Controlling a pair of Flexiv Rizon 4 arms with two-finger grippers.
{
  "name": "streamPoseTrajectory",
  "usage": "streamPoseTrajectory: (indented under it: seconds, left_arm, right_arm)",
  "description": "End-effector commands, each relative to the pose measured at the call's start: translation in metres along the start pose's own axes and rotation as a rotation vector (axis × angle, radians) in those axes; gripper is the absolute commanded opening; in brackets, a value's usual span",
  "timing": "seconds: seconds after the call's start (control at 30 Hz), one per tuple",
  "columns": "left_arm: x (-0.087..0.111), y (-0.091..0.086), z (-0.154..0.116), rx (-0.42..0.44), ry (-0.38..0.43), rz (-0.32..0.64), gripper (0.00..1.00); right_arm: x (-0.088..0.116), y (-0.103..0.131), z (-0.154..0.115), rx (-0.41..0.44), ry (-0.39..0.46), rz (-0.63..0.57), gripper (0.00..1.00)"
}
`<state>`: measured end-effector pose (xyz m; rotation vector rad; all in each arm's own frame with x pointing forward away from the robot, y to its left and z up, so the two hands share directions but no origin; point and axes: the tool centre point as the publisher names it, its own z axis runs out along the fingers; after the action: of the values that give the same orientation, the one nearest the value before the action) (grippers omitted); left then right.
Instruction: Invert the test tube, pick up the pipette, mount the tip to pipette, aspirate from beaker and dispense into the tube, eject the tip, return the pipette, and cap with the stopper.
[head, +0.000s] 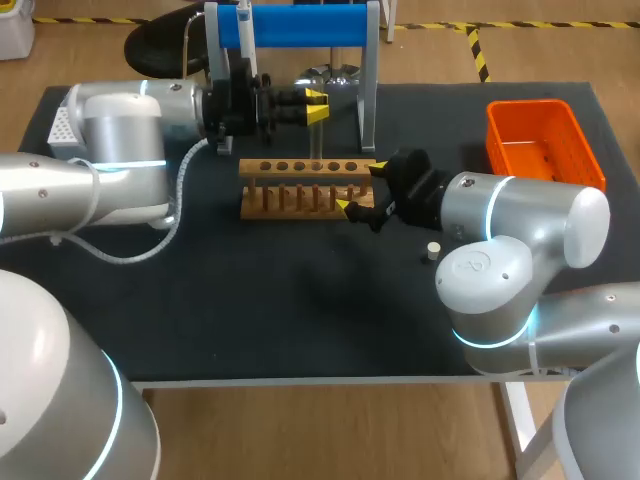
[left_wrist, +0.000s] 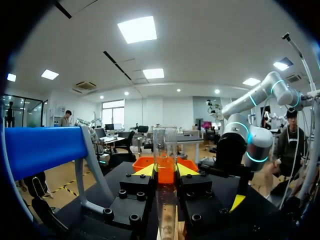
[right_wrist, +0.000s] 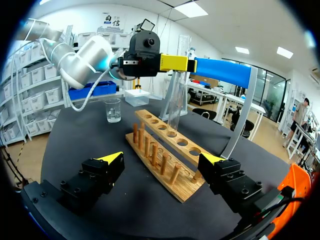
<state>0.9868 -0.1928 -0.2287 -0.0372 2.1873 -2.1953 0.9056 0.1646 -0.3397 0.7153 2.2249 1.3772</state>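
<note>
Now, left hand (head: 317, 106) gripping upright test tube (right_wrist: 176, 90) at rack (head: 300, 200), right hand (head: 362, 188) spread empty.

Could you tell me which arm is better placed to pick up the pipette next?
Probably right: the right gripper is open and empty beside the rack; the left gripper is shut on the test tube.

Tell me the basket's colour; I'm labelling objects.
The basket is orange, clearest in the head view.

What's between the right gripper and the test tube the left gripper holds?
Pegs of the wooden rack, ahead of the right gripper in the right wrist view; the test tube stands beyond them at the holes.
</note>
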Motion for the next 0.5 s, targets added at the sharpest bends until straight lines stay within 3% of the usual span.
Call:
streamPoseTrajectory:
  seconds: [0.03,0.23,0.5]
  left_arm:
    - [-0.0003,-0.0045,-0.001,-0.043,0.005,-0.015,0.0]
    - [-0.0006,-0.0004,-0.0011,-0.117,-0.002,-0.042,0.0]
    - [-0.001,0.0038,-0.0011,-0.128,-0.018,-0.051,0.0]
  right_arm:
    - [-0.0002,0.0004,-0.0002,0.002,0.001,0.0,1.0]
    - [-0.0002,0.0004,-0.0002,0.002,0.001,0.0,1.0]
    - [-0.0002,0.0004,-0.0002,0.002,0.001,0.0,1.0]
